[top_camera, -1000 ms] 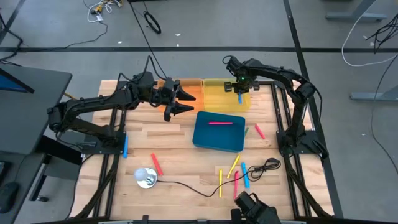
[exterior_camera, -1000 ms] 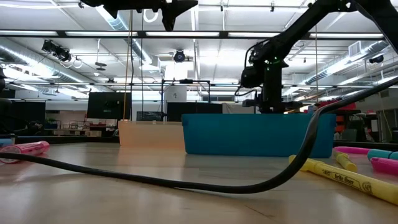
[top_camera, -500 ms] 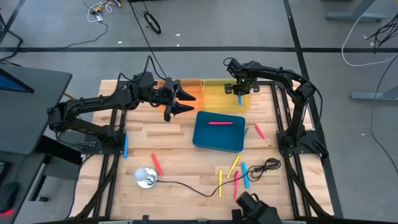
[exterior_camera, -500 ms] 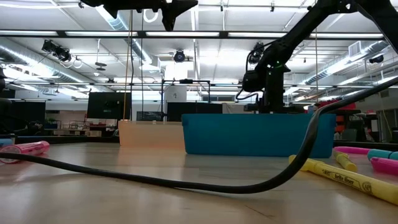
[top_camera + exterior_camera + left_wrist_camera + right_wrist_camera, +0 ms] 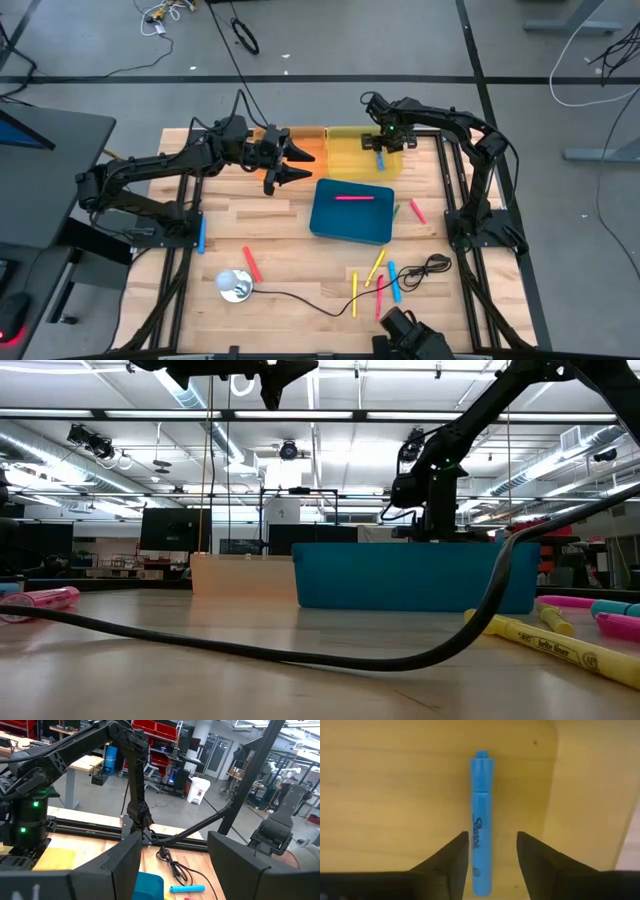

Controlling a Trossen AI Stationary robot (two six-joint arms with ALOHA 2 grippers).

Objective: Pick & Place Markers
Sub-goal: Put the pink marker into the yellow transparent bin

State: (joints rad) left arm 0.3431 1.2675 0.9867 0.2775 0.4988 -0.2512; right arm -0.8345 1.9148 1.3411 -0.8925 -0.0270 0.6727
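A blue marker point(image 5: 481, 825) lies flat on the floor of the yellow bin point(image 5: 352, 150), where it also shows from above point(image 5: 381, 160). My right gripper point(image 5: 492, 837) points down over it, open, one finger on each side of the marker's lower half and neither touching it. My left gripper point(image 5: 290, 160) hangs level high above the table beside the orange bin point(image 5: 308, 146), open, with nothing between its fingers point(image 5: 175, 865). A pink marker point(image 5: 353, 198) lies in the teal bin point(image 5: 350, 225). Several more markers lie loose on the table.
Loose markers: blue point(image 5: 201, 233) and red at the left, pink point(image 5: 417, 211) and green point(image 5: 396, 211) right of the teal bin, and a yellow, blue and red cluster point(image 5: 378, 278) near the front. A black cable point(image 5: 300, 298) runs from a round silver thing point(image 5: 236, 285).
My right gripper has opened over the yellow bin and let go of the blue marker, which now lies on the bin's floor. The hand has stayed nearly in place.
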